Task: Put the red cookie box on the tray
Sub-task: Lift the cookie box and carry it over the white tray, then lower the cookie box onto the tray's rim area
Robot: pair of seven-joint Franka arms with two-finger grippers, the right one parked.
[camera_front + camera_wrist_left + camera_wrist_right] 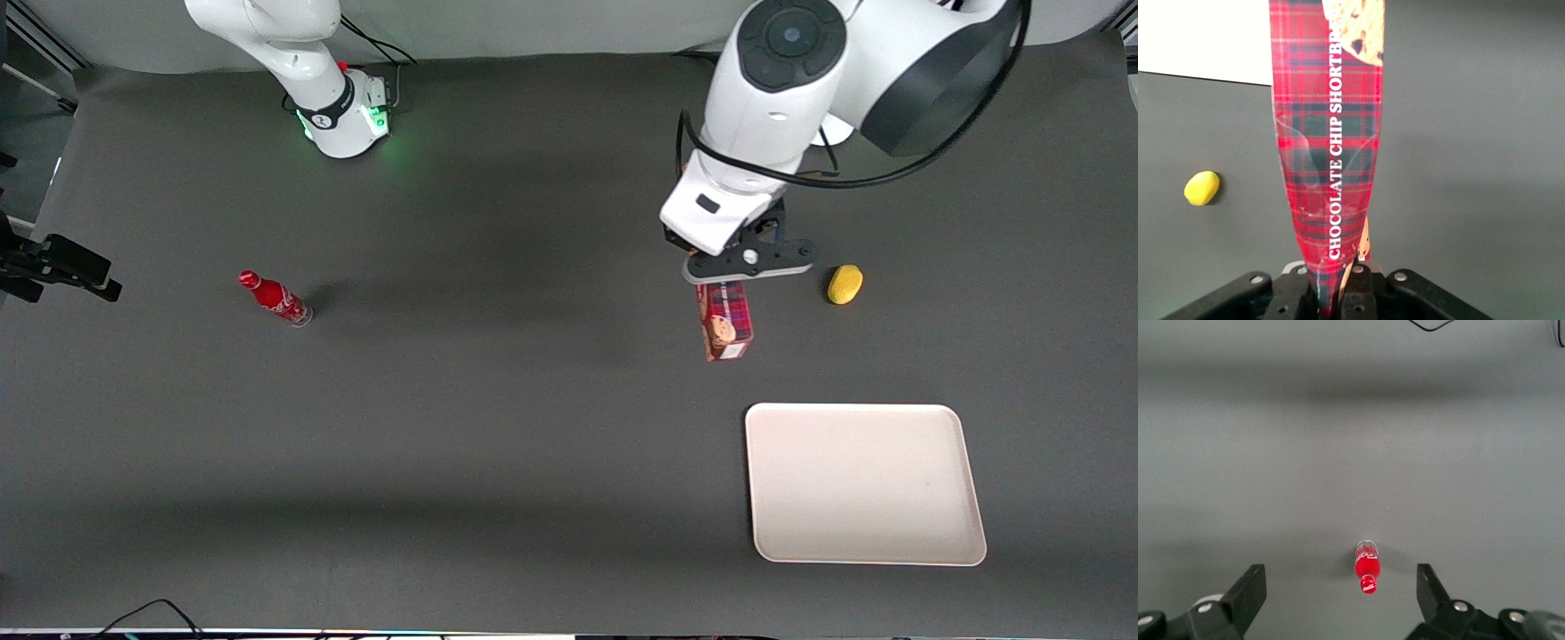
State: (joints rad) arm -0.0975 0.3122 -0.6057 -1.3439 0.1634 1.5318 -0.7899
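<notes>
Trouble we watch for: gripper (731, 283) is clenched on one end of the red cookie box (726, 323), dangling above the table short of the tray (967, 484); cardboard already buckles, so it could slip.

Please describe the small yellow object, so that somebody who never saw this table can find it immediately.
Start from the cream-white tray at the working arm's end of the table. Farther from the front camera hangs the red cookie box, clamped in the tool; the yellow object lies beside it on the mat. It alone is small, rounded and yellow.
</notes>
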